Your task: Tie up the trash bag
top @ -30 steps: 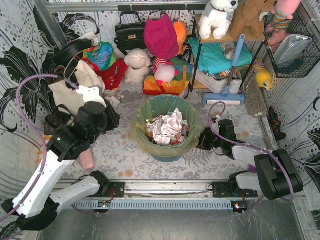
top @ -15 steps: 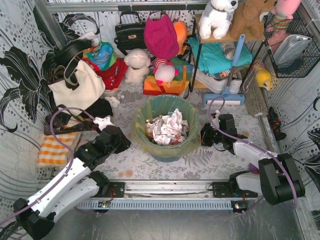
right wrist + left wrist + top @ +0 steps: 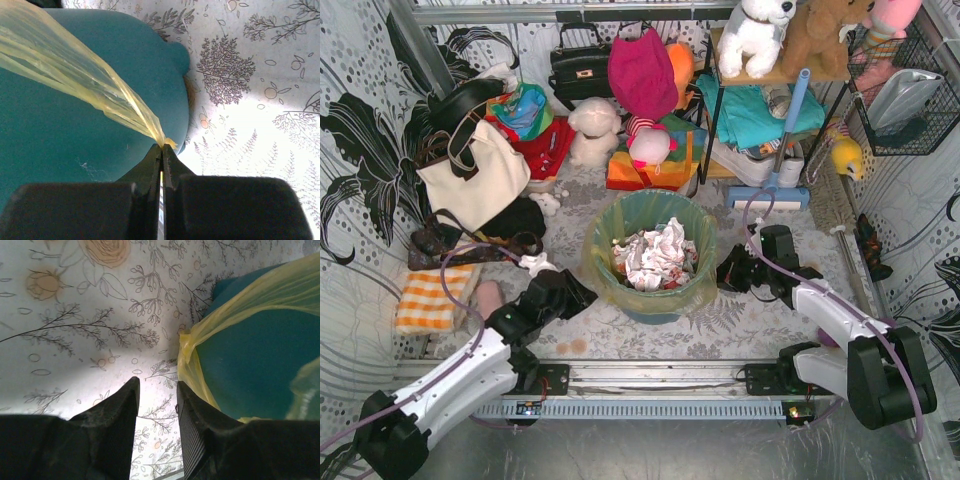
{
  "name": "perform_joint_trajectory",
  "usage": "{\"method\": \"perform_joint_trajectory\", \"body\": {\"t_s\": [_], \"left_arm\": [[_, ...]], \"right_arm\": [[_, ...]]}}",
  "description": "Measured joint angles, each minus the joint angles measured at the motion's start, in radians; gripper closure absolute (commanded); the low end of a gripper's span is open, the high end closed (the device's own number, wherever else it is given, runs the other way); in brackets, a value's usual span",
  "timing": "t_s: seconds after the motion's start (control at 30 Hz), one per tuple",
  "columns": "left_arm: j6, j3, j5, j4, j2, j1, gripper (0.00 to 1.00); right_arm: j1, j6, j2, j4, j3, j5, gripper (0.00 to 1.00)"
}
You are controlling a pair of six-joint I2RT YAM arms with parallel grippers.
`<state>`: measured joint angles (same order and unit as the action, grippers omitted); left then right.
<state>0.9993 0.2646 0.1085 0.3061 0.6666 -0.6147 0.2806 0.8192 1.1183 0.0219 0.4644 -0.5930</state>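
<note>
Tying a trash bag, overhead and wrist views. The teal bin [image 3: 655, 314] stands on a floral cloth [image 3: 735, 322]. The bag [image 3: 701, 285] lines the bin, its thin yellow-green rim folded outward over the bin's edge, and crumpled white paper [image 3: 655, 255] fills the bin's inside. The left gripper [image 3: 586, 297] lies low at the bin's left side, pointing toward its wall. In the left wrist view this gripper [image 3: 156, 386] has its two dark fingers [image 3: 117, 412] set a narrow gap apart with only cloth showing between them; a hanging fold of the bag [image 3: 192, 357] drapes down the bin [image 3: 250, 355] just beyond the fingertip nearer the bin, and whether it touches cannot be told. The right gripper [image 3: 724, 272] sits against the bin's right side. In the right wrist view its [image 3: 162, 148] jaws are pressed together on a gathered corner of the bag [image 3: 100, 80], which is drawn taut into a narrowing strand across the bin's outer wall [image 3: 60, 135].
</note>
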Motion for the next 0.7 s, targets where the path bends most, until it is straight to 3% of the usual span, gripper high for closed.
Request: {"method": "perform_joint_trajectory", "body": {"t_s": [0.37, 0.7], "left_arm": [[0.003, -0.159, -0.094, -0.409, 0.118, 0.022, 0.55], [0.002, -0.206, -0.124, -0.603, 0.192, 0.044, 0.56]], "right_arm": [[0.0, -0.002, -0.01, 0.09, 0.031, 0.032, 1.0], [0.0, -0.002, -0.018, 0.123, 0.039, 0.049, 1.0]]}}
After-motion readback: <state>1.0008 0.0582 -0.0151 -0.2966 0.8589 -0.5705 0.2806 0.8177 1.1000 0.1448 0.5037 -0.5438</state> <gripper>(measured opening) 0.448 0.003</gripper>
